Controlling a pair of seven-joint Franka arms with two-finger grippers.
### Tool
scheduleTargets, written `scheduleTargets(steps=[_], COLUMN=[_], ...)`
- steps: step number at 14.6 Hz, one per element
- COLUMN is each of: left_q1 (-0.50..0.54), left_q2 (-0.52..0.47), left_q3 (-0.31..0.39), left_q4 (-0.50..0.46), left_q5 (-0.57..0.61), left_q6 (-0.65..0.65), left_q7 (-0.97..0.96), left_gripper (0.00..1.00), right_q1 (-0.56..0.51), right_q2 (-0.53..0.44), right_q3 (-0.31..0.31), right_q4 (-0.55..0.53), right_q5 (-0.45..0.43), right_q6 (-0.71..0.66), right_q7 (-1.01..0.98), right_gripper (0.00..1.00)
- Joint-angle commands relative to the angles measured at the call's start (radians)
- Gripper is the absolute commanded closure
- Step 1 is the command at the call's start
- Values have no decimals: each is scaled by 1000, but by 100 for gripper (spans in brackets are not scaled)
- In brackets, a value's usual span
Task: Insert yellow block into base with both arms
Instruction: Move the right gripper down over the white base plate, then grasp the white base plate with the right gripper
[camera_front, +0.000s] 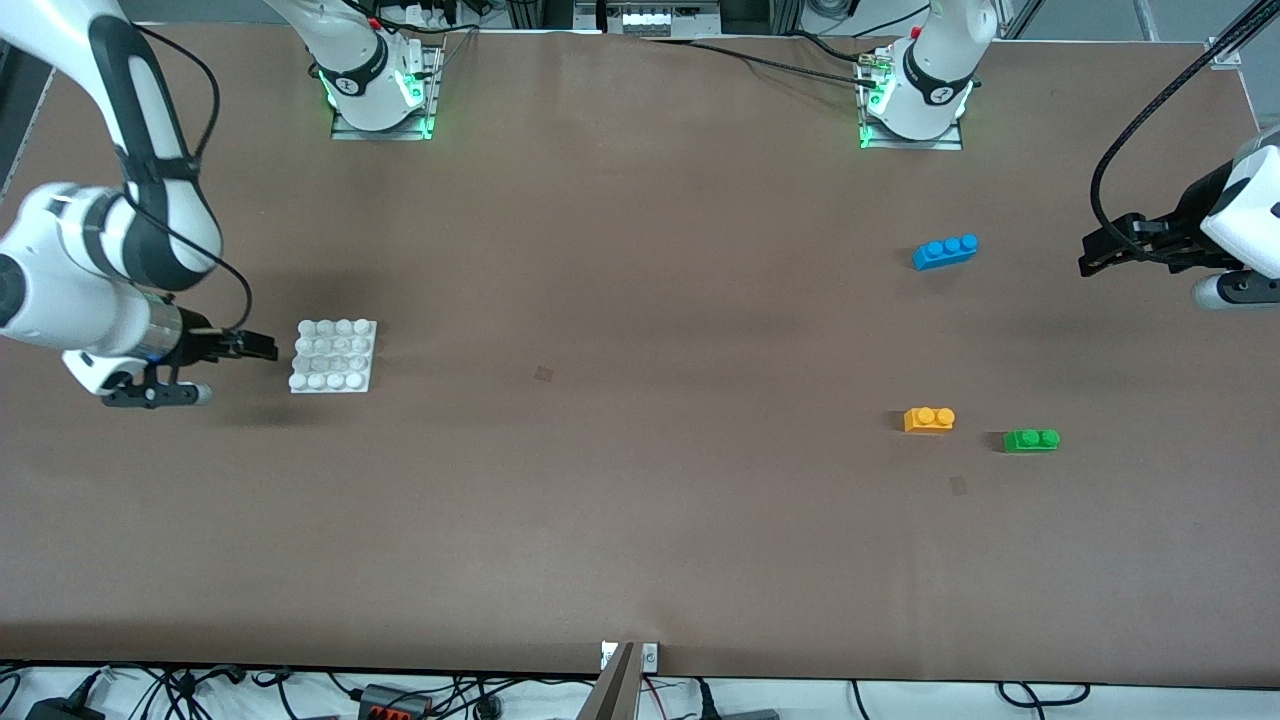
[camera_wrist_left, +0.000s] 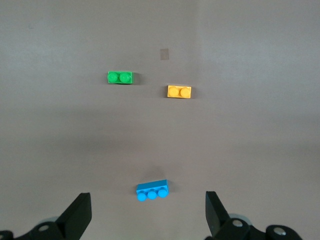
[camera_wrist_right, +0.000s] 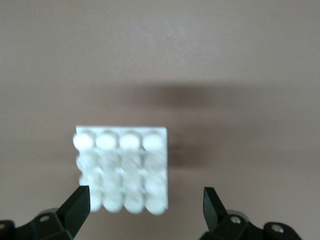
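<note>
The yellow block (camera_front: 929, 419) lies on the table toward the left arm's end, beside a green brick; it also shows in the left wrist view (camera_wrist_left: 179, 92). The white studded base (camera_front: 334, 356) lies toward the right arm's end and shows in the right wrist view (camera_wrist_right: 120, 167). My left gripper (camera_front: 1095, 252) is open and empty, up in the air near the table's end, apart from the bricks; its fingers (camera_wrist_left: 78, 216) frame the blue brick. My right gripper (camera_front: 258, 346) is open and empty, just beside the base, its fingers (camera_wrist_right: 75, 210) wide apart.
A green two-stud brick (camera_front: 1031, 440) lies beside the yellow block, toward the left arm's end. A blue three-stud brick (camera_front: 945, 251) lies farther from the front camera than both. Two small dark marks (camera_front: 543, 374) show on the brown table.
</note>
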Motion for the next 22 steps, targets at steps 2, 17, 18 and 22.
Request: scheduleTargets(steps=[2,17,18,22], left_q1=[5,8,10,10], left_q2=[-5,-5,-5,-5], left_q3=[3,4,4,4], left_q4=[6,6,6,6], left_q5=[-23,-23,-23,-23], left_q6=[-14,-14,-14,-14], left_q7=[-3,-1,-1,-1], left_gripper=[0,0,0,0], right_q1=[-5,11,12,6], right_q2=[46,117,127,140], right_q3=[2,8,8,7], right_q4=[-34,-74,-74,-71], right_q5=[101,107,107,107], right_q6=[68,94,98,118], right_q7=[-107,-181,-190,-273], right_gripper=[0,0,0,25])
